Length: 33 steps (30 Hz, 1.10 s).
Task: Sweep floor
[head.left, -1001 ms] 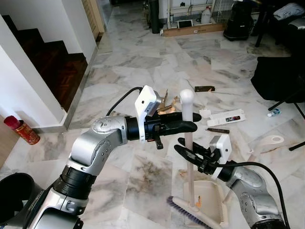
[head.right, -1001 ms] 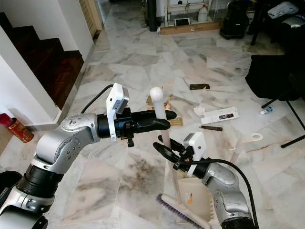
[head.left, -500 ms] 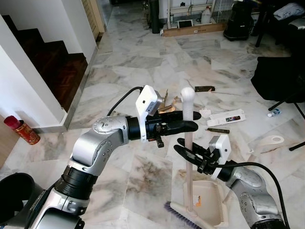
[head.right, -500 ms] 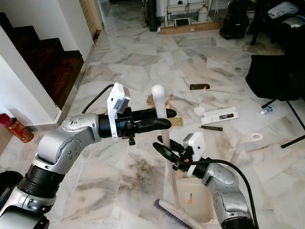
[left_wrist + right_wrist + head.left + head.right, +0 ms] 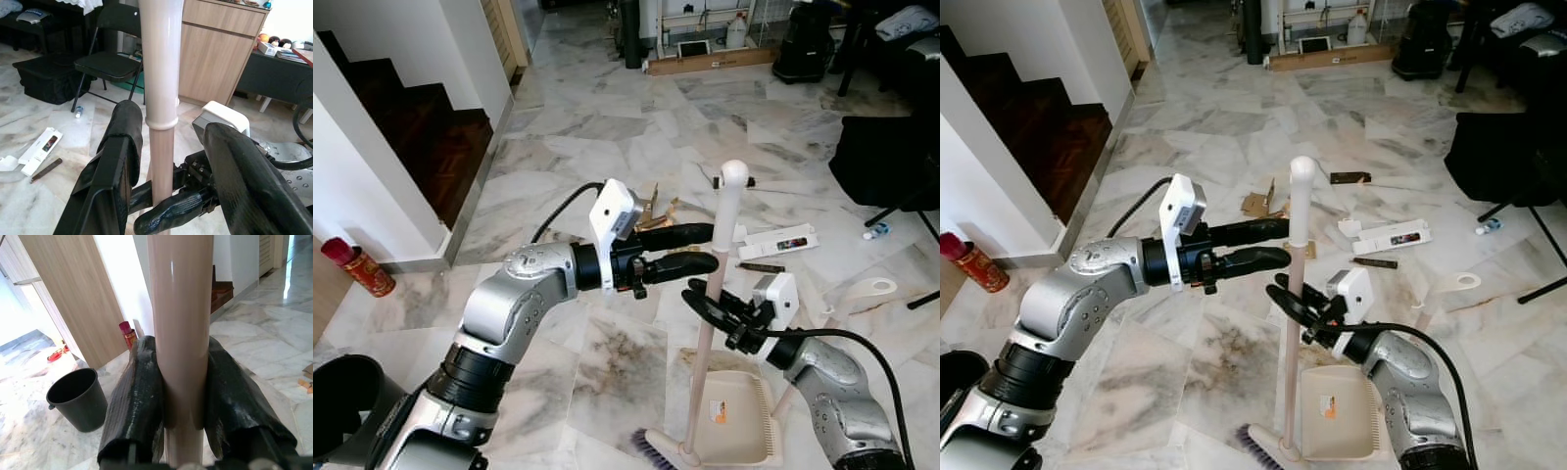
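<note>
- The broom's bristle head [image 5: 1263, 448] rests on the marble floor [image 5: 607, 176] just beside the near corner of the cream dustpan [image 5: 729, 416] — my reference point here.
- Rising from there, the broom handle [image 5: 713, 313] leans slightly away from the robot. The right gripper [image 5: 705, 299] is clamped on it above the dustpan; the right wrist view shows both pads pressed against the shaft.
- Higher still, the left gripper [image 5: 690, 250] has its fingers spread, one on each side of the handle with gaps between — not gripping.
- Beyond the dustpan lie scraps: cardboard pieces [image 5: 656, 208], a white box [image 5: 781, 240], a dark stick [image 5: 761, 267].
- To do this well, I judge the left fingers should close squarely on the shaft before any stroke, so both grips steer it — otherwise the head may twist.
- Keep the bristles flat on the floor and draw debris towards the pan's open lip.
</note>
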Tool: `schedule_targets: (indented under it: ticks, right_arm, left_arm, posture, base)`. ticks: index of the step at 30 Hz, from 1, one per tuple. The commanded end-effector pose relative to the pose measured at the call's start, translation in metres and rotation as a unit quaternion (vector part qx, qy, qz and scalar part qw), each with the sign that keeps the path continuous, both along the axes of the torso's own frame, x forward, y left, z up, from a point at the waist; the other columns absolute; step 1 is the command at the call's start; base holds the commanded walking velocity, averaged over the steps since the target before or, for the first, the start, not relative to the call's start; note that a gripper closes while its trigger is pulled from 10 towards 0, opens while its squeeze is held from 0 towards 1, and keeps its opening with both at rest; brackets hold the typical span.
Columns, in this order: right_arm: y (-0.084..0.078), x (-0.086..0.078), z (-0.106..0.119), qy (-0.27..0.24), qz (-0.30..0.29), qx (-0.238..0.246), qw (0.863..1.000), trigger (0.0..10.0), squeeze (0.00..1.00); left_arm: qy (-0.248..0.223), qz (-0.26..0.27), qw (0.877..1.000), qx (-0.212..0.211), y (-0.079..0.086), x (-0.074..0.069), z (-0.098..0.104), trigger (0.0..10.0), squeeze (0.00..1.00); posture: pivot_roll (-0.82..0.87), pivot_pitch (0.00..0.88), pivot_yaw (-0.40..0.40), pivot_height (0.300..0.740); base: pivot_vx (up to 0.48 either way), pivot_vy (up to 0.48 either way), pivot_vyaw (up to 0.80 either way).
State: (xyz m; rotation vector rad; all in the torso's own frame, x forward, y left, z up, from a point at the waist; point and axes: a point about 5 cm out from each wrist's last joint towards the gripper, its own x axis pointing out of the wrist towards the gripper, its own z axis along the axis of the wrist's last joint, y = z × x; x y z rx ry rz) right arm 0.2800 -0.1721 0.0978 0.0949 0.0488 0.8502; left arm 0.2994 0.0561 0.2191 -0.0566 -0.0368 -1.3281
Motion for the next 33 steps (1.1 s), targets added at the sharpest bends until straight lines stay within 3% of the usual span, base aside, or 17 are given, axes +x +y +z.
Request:
schedule_targets:
  ticks: [1,11,33]
  right_arm:
    - [0.005,0.003,0.005,-0.01,0.006,0.011,1.0,0.0,0.0]
    - [0.009,0.0,0.005,-0.007,0.025,0.018,1.0,0.0,0.0]
    - [0.019,-0.008,0.004,0.006,0.074,0.028,0.997,0.0,0.0]
  left_arm:
    - [-0.007,0.004,1.0,-0.005,0.001,0.0,0.002,10.0,0.0]
    - [0.016,0.002,0.999,-0.037,-0.012,-0.004,0.0,10.0,0.0]
    - [0.031,0.019,0.998,-0.06,-0.027,-0.005,-0.003,10.0,0.0]
  posture:
    - [-0.01,0.026,0.126,0.74]
    - [-0.01,0.025,0.125,0.74]
    - [-0.02,0.026,0.126,0.74]
  base:
    - [0.0,0.0,0.0]
    - [0.0,0.0,0.0]
    - [0.0,0.0,0.0]
